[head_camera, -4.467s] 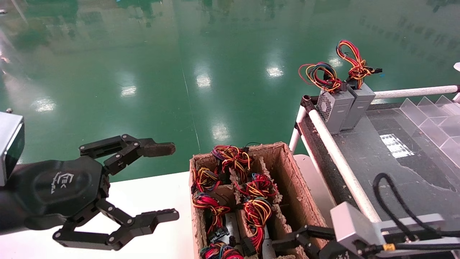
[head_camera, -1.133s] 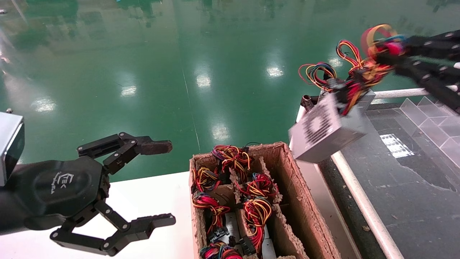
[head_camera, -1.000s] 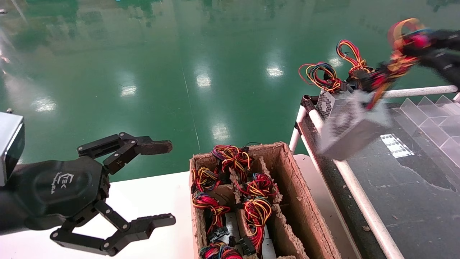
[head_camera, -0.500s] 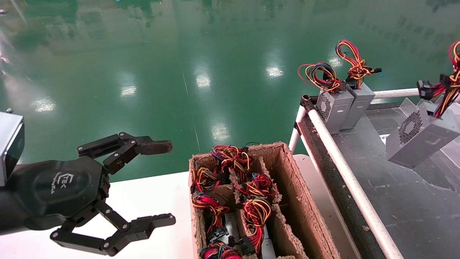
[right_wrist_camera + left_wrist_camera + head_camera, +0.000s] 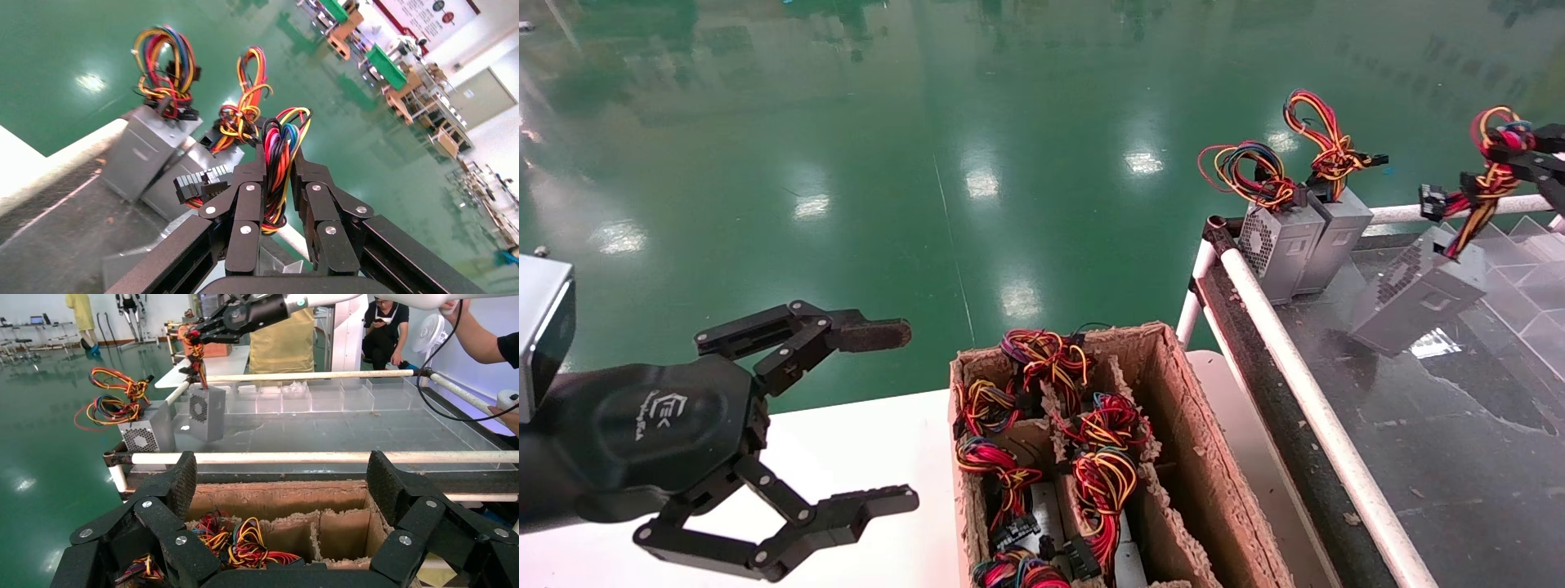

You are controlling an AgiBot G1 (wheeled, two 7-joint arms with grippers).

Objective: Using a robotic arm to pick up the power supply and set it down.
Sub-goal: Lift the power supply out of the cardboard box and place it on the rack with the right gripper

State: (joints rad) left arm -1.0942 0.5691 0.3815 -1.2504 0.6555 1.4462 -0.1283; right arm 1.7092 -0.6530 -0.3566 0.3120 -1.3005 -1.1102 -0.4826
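My right gripper (image 5: 1520, 151) (image 5: 278, 156), on the robotic arm at the far right, is shut on the coloured wire bundle (image 5: 280, 138) of a grey power supply (image 5: 1414, 294) (image 5: 207, 410). The box hangs tilted from its wires just above the dark table (image 5: 1459, 425). I cannot tell whether its lower corner touches. Two more power supplies (image 5: 1279, 245) (image 5: 1336, 233) stand upright at the table's far left corner, a little to the left of the hanging one. My left gripper (image 5: 883, 418) (image 5: 281, 484) hovers open and empty at the near left.
A cardboard box (image 5: 1173, 408) with dividers, holding several wire bundles (image 5: 1103, 474), sits on the white surface (image 5: 862, 441) between the arms. A white rail (image 5: 1303, 392) edges the dark table. Clear plastic dividers (image 5: 1524, 269) line its far right. People stand beyond the table (image 5: 477, 331).
The right gripper carried the power supply from above the box out over the dark table. In the last half second it swung left towards the two standing units. The left arm stayed still.
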